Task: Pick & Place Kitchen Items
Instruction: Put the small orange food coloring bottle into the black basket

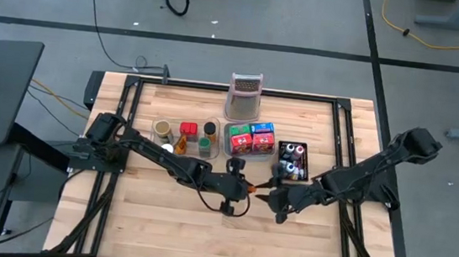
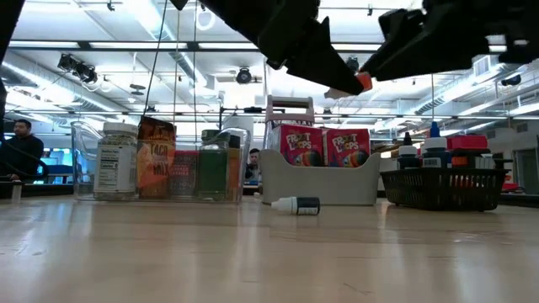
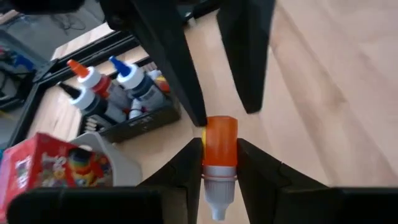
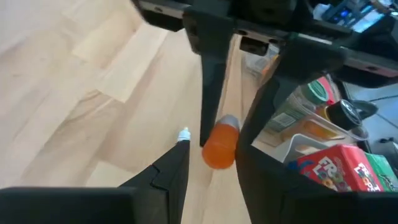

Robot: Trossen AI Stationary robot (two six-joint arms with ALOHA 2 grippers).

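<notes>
We saw a light wood tabletop (image 1: pixel 170 216) on a dark frame, grey floor with cables around it. The low view looked into a big bright room with ceiling lights and a seated person (image 2: pixel 21 147) at far left.

Along the back of the tabletop stood a metal grater (image 1: pixel 245 96), a clear tray (image 2: pixel 160 160) of jars and packets, a grey tray (image 2: pixel 320 181) with red cereal boxes (image 2: pixel 324 145), and a black basket (image 2: pixel 442 187) of squeeze bottles. One small dropper bottle (image 2: pixel 296 204) lay on its side in front of the grey tray.

The two arms met mid-table, lifted off the surface. The left end effector (image 3: pixel 219 168) was clamped on a small orange bottle (image 3: pixel 219 152), white tip pointing back toward the wrist. The right end effector (image 4: pixel 211 155) sat around the orange end of the same bottle, fingers (image 4: pixel 171 165) narrowly apart; we could not tell if they touched it.
</notes>
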